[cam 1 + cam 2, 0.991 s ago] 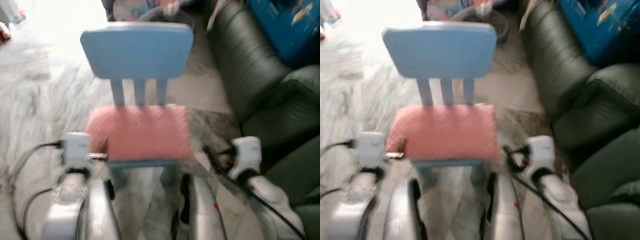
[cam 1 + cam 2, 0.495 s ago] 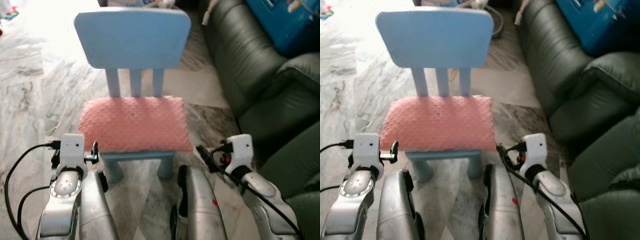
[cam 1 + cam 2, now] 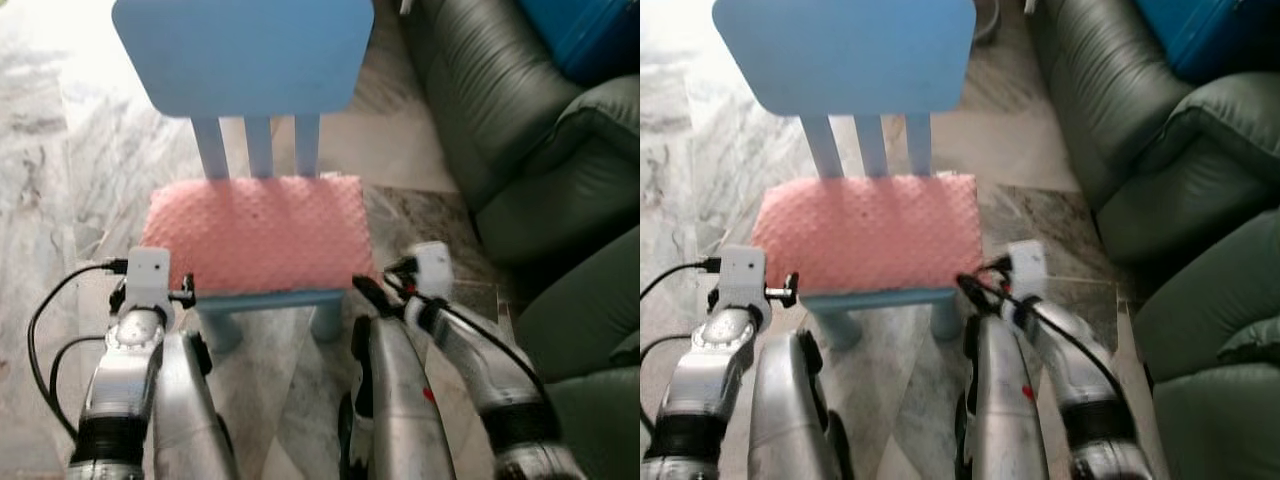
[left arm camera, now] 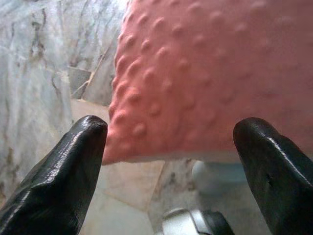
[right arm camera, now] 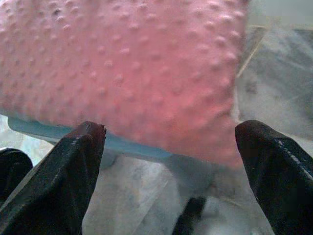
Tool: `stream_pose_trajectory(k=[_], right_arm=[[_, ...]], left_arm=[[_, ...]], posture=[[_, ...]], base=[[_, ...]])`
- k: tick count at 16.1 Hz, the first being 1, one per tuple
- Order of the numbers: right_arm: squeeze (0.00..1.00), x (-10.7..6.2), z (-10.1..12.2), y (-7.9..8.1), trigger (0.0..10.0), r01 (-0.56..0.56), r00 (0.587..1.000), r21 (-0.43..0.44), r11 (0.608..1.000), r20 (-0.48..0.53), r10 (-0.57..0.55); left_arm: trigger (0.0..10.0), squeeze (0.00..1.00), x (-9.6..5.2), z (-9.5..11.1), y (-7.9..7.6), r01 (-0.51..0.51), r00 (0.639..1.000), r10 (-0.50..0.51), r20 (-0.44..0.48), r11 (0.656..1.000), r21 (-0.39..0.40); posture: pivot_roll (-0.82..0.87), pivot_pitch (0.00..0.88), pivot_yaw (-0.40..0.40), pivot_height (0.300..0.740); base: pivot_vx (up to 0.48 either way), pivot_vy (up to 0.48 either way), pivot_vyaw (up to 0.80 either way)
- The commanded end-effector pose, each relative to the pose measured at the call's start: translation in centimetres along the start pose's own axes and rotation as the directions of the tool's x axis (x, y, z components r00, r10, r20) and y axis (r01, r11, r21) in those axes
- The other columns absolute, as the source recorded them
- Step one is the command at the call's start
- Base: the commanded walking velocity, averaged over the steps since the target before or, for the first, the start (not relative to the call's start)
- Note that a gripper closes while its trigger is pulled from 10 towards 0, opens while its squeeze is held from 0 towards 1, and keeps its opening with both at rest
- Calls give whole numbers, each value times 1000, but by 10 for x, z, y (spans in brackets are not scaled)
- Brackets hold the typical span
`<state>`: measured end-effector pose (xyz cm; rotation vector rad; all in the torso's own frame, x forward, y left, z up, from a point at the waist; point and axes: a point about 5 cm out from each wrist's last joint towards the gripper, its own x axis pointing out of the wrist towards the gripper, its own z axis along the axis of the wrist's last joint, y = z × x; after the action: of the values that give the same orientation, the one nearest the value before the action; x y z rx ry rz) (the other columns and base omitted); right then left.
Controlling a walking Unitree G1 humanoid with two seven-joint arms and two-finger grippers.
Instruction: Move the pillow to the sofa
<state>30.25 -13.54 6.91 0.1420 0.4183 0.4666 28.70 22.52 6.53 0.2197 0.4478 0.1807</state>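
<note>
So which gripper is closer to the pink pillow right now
Right, narrowly. The right gripper is open at the pillow's front right corner, almost touching. The left gripper is open just short of its front left corner.

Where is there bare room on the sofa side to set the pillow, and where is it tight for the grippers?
The dark green sofa shows bare cushion to the right of the blue chair. Bare marble floor lies on the chair's left. It is tight at the chair's front edge: left gripper and right gripper, both open, sit at the pink pillow.
</note>
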Motion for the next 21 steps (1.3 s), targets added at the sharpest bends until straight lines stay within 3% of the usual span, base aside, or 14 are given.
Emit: stream_pose_trajectory(k=[1,5,8,9,10,17,18,19,20,21], right_arm=[[1000,4,-4,-7,10000,26,1000,-8,1000,-11,-26],[1000,18,-2,-14,10000,104,994,-48,993,22,-103],[1000,24,-12,-10,10000,105,994,-56,993,-1,-105],[957,26,-16,-8,10000,102,995,-56,993,-6,-103],[0,28,-18,-7,10000,98,995,-51,994,-7,-99],[0,46,-21,4,10000,193,981,6,981,-3,-193],[0,47,-20,4,8941,210,978,6,978,-8,-210],[0,48,-20,4,2980,222,975,5,975,-9,-222],[0,49,-24,5,0,240,971,65,969,-36,-238],[0,49,-26,6,0,242,970,88,966,-48,-239]], left_arm=[[10000,1000,5,-7,7,-19,1000,19,-16,1000,1],[10000,1000,23,4,16,-81,997,82,14,996,-44],[10000,1000,30,8,13,-88,996,89,21,995,-53],[10000,0,32,9,13,-92,995,94,24,994,-55],[10000,0,34,10,13,-101,994,103,29,993,-65],[10000,0,42,-10,1,-74,997,72,-15,985,-159],[10000,0,42,-13,-2,-73,997,69,-29,984,-165],[7961,0,42,-14,-3,-73,997,68,-33,983,-172],[0,0,40,-24,-5,-79,996,71,-55,987,-138],[0,0,38,-29,-5,-79,995,70,-67,987,-138]], posture=[[-8,291,-86,498],[-7,306,-89,498],[-15,307,-94,498],[-11,310,-96,498],[-5,309,-99,498],[42,317,-119,498],[49,319,-123,498],[49,319,-123,498],[62,323,-128,498],[67,326,-134,498]], base=[[0,0,0],[0,0,0],[0,0,0],[0,0,0],[0,0,0],[0,0,0],[0,0,0],[0,0,0],[0,0,0],[0,0,0]])
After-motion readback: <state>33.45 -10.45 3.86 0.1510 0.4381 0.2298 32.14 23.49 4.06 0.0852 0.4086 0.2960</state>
